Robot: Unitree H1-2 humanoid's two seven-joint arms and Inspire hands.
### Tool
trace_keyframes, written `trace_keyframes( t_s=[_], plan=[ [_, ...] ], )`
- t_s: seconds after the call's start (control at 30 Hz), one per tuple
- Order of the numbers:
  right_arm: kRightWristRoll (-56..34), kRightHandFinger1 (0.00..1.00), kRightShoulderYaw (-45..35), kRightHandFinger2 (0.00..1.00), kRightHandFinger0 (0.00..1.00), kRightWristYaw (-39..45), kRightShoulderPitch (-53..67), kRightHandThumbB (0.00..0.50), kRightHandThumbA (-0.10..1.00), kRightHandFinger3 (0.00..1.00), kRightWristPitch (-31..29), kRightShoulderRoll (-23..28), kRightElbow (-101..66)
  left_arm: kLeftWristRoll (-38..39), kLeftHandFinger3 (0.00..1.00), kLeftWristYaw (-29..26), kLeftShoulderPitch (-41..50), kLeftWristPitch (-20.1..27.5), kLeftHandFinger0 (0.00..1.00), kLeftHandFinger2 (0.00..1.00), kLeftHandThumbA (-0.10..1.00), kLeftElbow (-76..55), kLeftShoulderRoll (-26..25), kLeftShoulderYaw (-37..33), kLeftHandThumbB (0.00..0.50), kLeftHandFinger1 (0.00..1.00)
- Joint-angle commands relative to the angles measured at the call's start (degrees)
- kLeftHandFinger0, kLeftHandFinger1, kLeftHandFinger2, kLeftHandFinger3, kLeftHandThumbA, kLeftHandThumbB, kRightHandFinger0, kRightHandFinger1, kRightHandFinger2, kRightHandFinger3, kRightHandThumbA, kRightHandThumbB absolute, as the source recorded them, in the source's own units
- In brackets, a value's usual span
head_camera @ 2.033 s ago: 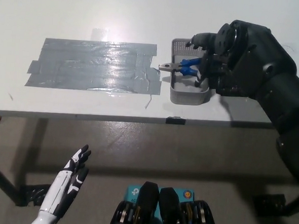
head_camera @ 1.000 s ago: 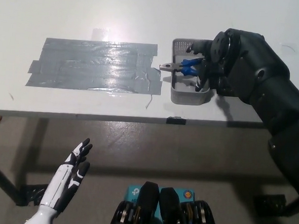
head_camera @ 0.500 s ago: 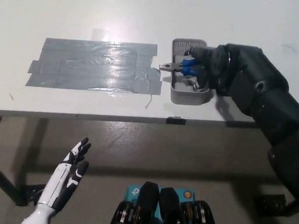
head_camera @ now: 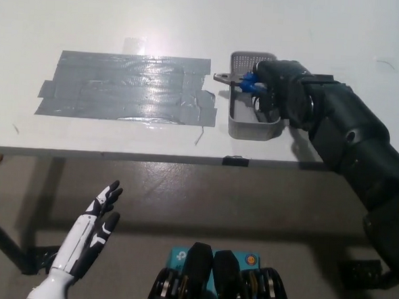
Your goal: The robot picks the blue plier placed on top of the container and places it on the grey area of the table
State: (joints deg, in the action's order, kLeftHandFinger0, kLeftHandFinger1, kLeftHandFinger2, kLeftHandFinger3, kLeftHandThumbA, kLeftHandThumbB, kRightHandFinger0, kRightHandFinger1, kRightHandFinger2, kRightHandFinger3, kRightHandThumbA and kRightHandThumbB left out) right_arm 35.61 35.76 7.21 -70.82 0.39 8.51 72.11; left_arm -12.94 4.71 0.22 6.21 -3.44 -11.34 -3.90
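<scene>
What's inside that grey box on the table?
The grey container looks empty where visible. The blue plier sits over its rim, held by the black right hand, which hides the rest.

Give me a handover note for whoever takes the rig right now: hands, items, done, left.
Right hand: over the grey container, fingers closed on the blue plier at its handles; metal jaws poke left past the container's rim.
Left hand: open, resting low below the table edge, holding nothing.
Grey taped area: left of the container, nothing on it.
Done: grasp appears made; whether the plier is fully clear of the container is hard to tell.
Left: carry the plier left, set it on the grey area, release.
</scene>
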Motion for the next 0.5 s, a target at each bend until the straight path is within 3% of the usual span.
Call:
trace_keyframes(
  t_s=[0.0,0.13,0.17,0.27,0.33,0.43,0.47],
  plan=[
    [0.8,0.64,-1.3,0.92,0.21,-8.3,-3.6,0.167,-0.1,0.67,-3.5,2.6,-1.1,-0.3,1.0,0.5,-1.2,0.6,1.0,1.0,1.0,-1.5,-0.9,-0.2,0.22,1.0],
    [1.2,0.55,-1.6,0.84,0.14,-10.7,-4.2,0.171,-0.1,0.52,-4.6,3.1,-1.2,-0.3,1.0,0.4,-1.4,0.6,1.0,1.0,1.0,-1.2,-0.8,-0.2,0.216,1.0],
    [1.5,0.53,-1.6,0.82,0.11,-10.9,-5.0,0.151,-0.1,0.47,-4.1,3.1,-1.7,-0.6,1.0,0.5,-1.3,0.4,1.0,1.0,1.0,-1.6,-1.0,-0.3,0.206,1.0],
    [0.6,0.49,-2.8,0.78,0.1,-11.9,-6.2,0.161,-0.1,0.42,-5.1,3.2,-2.7,-0.3,1.0,0.5,-1.4,0.7,1.0,1.0,1.0,-1.5,-1.0,-0.2,0.184,1.0],
    [0.7,0.48,-3.2,0.82,0.08,-13.7,-7.0,0.157,-0.1,0.46,-6.8,3.2,-2.3,0.0,1.0,0.3,-1.5,1.3,1.0,1.0,1.0,-1.1,-0.9,-0.1,0.182,1.0],
    [-0.1,0.58,-5.3,0.89,0.15,-15.6,-8.8,0.134,-0.1,0.85,-7.8,3.0,-2.6,-0.2,1.0,0.4,-1.6,1.1,1.0,1.0,1.0,-1.0,-0.9,-0.2,0.182,1.0],
    [0.0,0.58,-5.5,0.9,0.15,-16.0,-9.1,0.134,-0.1,0.93,-8.1,3.0,-2.6,-0.3,1.0,0.4,-1.7,1.0,1.0,1.0,1.0,-1.1,-0.9,-0.2,0.185,1.0]
  ],
)
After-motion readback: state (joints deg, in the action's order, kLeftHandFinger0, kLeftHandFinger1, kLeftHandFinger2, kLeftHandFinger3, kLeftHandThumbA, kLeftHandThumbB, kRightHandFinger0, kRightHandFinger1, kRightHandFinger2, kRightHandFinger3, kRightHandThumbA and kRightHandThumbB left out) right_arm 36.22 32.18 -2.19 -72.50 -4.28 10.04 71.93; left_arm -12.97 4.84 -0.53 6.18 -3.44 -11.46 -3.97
